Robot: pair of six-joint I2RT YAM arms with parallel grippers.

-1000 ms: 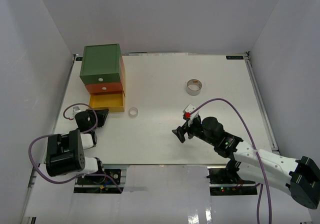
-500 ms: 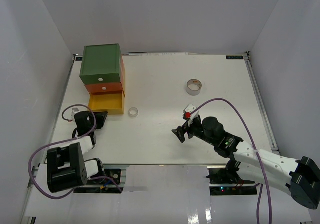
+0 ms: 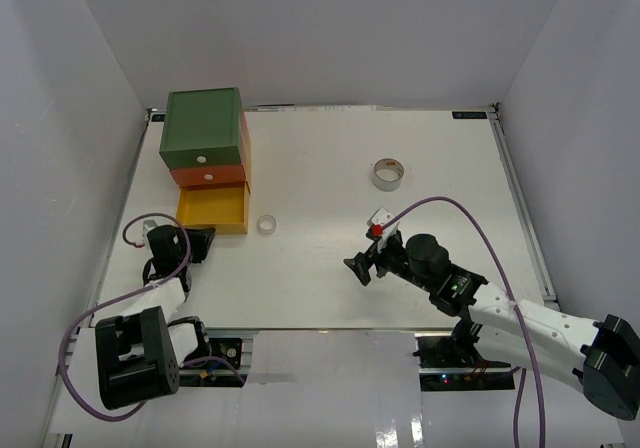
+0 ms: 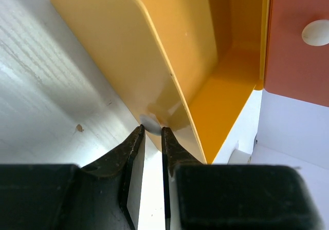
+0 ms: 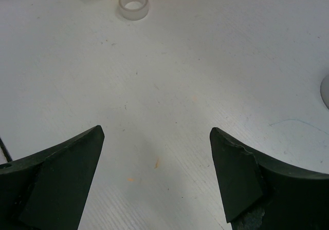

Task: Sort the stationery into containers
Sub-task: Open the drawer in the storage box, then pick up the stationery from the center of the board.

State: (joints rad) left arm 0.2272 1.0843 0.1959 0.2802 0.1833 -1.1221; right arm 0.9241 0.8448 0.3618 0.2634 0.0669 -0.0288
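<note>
The chest stands at the back left: green top [image 3: 203, 128], orange middle drawer [image 3: 208, 175], and the yellow bottom drawer [image 3: 213, 209] pulled out. My left gripper [image 3: 203, 238] is shut on the yellow drawer's small white knob [image 4: 149, 121], at the drawer front [image 4: 118, 50]. The part of the drawer's inside that shows holds nothing. The small clear tape ring [image 3: 266, 224] lies right of the drawer and also shows in the right wrist view [image 5: 133, 5]. The grey tape roll [image 3: 387, 174] lies mid-table. My right gripper [image 3: 358, 268] is open and empty over bare table [image 5: 154, 132]. Markers and pens are out of view.
The orange drawer front [image 4: 298, 50] with its white knob [image 4: 316, 32] is shut above the yellow one. White walls close in the table on the left, back and right. A purple cable [image 3: 470, 223] loops over the right arm.
My left gripper has drawn back a little toward the near edge with the knob, and the yellow drawer has come out slightly further. The right arm has not moved.
</note>
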